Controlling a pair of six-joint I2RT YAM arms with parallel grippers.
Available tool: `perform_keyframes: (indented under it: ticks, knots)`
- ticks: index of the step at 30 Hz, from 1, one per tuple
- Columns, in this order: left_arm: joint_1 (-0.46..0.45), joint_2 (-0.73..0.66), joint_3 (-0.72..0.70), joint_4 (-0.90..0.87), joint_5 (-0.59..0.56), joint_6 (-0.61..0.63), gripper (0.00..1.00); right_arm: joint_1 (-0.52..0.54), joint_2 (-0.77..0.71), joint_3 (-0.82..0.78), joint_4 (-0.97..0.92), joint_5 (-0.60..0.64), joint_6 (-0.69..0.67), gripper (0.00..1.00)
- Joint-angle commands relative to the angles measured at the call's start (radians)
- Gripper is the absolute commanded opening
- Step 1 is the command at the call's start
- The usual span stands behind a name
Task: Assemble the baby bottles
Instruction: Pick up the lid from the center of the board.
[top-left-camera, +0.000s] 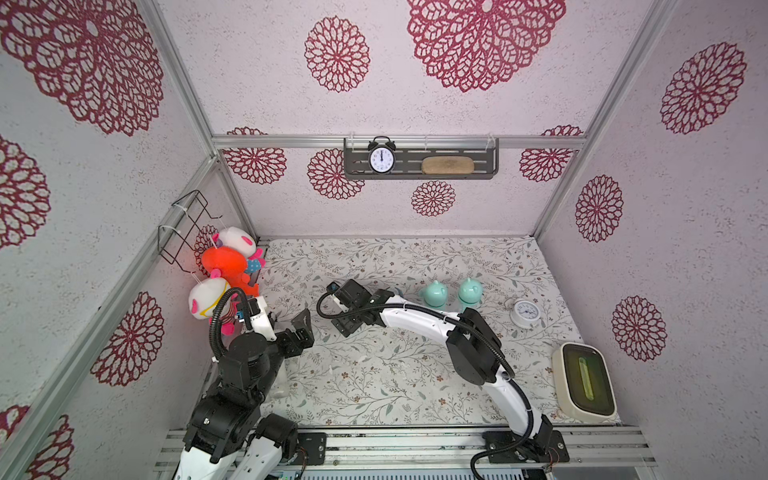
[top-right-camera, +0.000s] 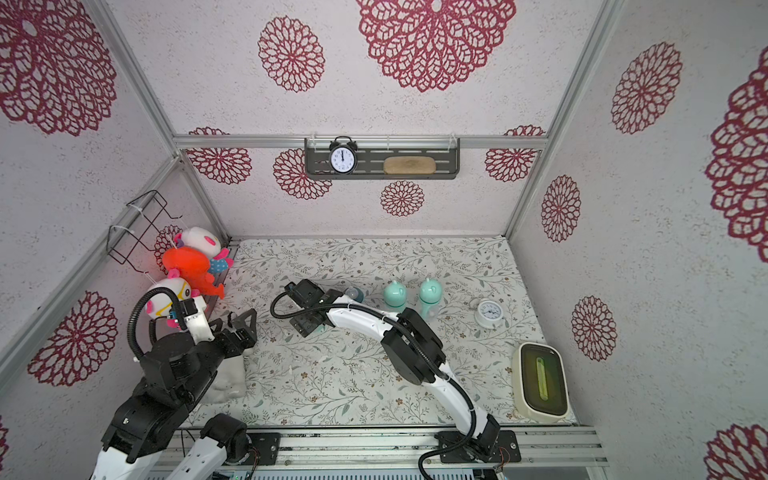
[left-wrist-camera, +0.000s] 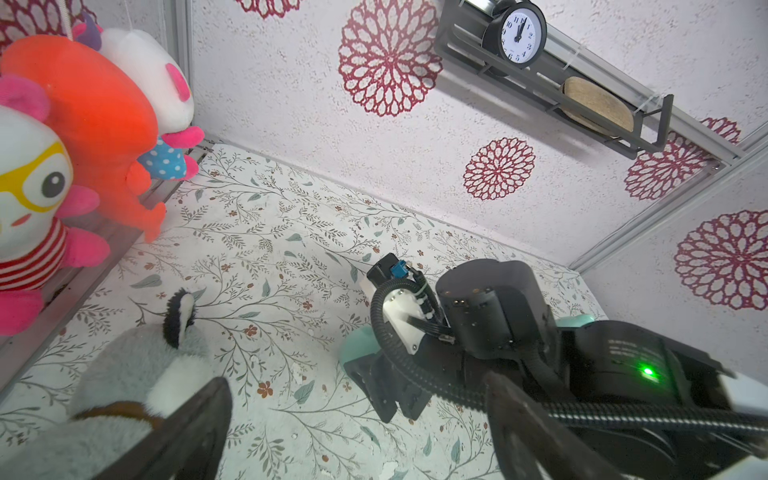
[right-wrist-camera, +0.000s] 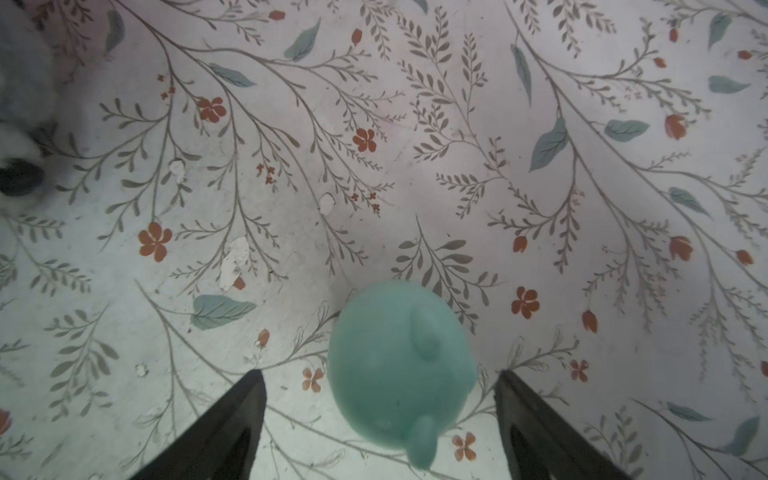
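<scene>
My right gripper (right-wrist-camera: 380, 372) hangs wide over a mint eared dome cap (right-wrist-camera: 401, 349).

The cap sits on the floral table cover (right-wrist-camera: 291, 145) between my right fingers, with a gap on each side, so I hold nothing. In a top view the uncapped bottle (top-right-camera: 355, 294), showing its dark teal collar, stands just beyond my right wrist. Further along the same row the nearer capped bottle (top-left-camera: 434, 294) and the farther capped bottle (top-left-camera: 470, 293) stand upright, near the white alarm clock (top-left-camera: 525, 311). My left gripper (top-left-camera: 303, 330) is spread wide and empty, beside the plush toys (top-left-camera: 226, 266).
</scene>
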Motion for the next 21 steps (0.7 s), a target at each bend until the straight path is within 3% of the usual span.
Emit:
perform_keyframes:
  ticks: [1, 10, 21]
  knots:
    - [0.012, -0.006, -0.007, -0.011, -0.012, 0.007, 0.98, -0.010, 0.004, 0.041, 0.036, 0.007, 0.044, 0.87]
    - [0.014, -0.005, -0.018, 0.008, 0.001, 0.012, 0.98, -0.019, 0.068, 0.064, 0.015, -0.011, 0.082, 0.83]
    - [0.013, -0.003, -0.024, 0.015, 0.009, 0.009, 0.98, -0.021, 0.082, 0.069, -0.008, -0.028, 0.109, 0.71]
